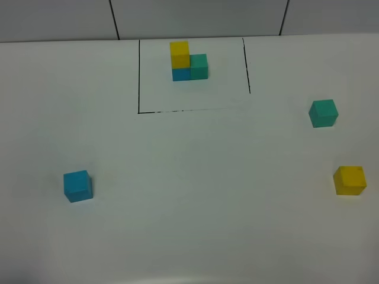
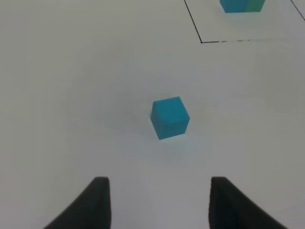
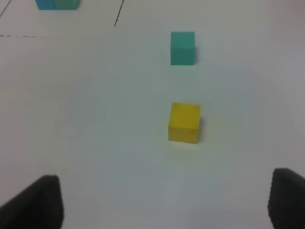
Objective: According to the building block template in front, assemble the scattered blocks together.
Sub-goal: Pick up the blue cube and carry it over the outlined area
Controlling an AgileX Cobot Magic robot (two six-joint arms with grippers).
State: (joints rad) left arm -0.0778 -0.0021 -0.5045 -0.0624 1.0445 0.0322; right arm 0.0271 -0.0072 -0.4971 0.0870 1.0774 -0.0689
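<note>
The building block template (image 1: 189,61) stands at the far middle of the white table inside a thin black rectangle: yellow on blue, teal-green beside it. The scattered blocks lie apart: a sky-blue cube (image 1: 77,186) at the left, a teal-green cube (image 1: 323,113) at the right, a yellow cube (image 1: 349,180) nearer at the right. Neither arm shows in the high view. My left gripper (image 2: 159,202) is open and empty, with the sky-blue cube (image 2: 169,117) on the table ahead of its fingertips. My right gripper (image 3: 164,202) is open and empty, with the yellow cube (image 3: 184,122) ahead and the teal-green cube (image 3: 182,47) beyond it.
The black frame line (image 1: 138,77) marks off the template area; its corner (image 2: 201,42) and the template's base (image 2: 241,5) show in the left wrist view, and the base (image 3: 57,4) in the right wrist view. A tiled wall (image 1: 195,18) rises behind the table.
</note>
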